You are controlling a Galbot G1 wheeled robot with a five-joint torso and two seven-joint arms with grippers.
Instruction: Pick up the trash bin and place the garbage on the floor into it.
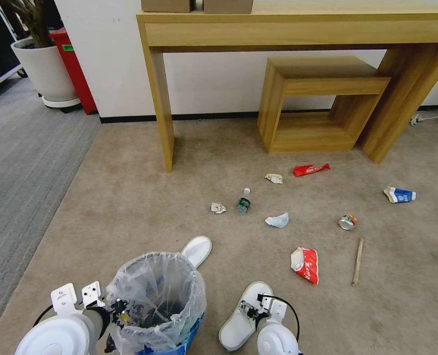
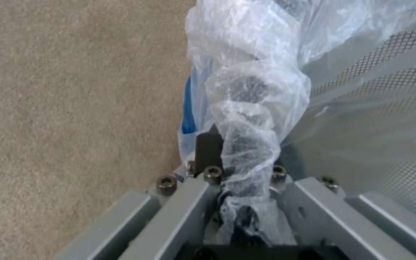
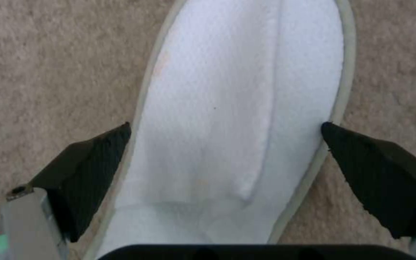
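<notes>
Tan carpet (image 1: 130, 207), litter everywhere: bin first, slipper next.
My left claw (image 2: 239, 173) pinches the trash bin (image 1: 154, 296) by its rim; my right claw (image 3: 227, 162), spread wide, straddles a white slipper (image 3: 237, 108) for grabbing.

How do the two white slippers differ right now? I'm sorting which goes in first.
The near slipper lies fully in sight beside the trash bin, with the open right tool straddling it. The far slipper is half hidden behind the trash bin, with no tool at it. The left tool is clamped on the trash bin's liner. Both slippers are white and lie on the floor.
</notes>
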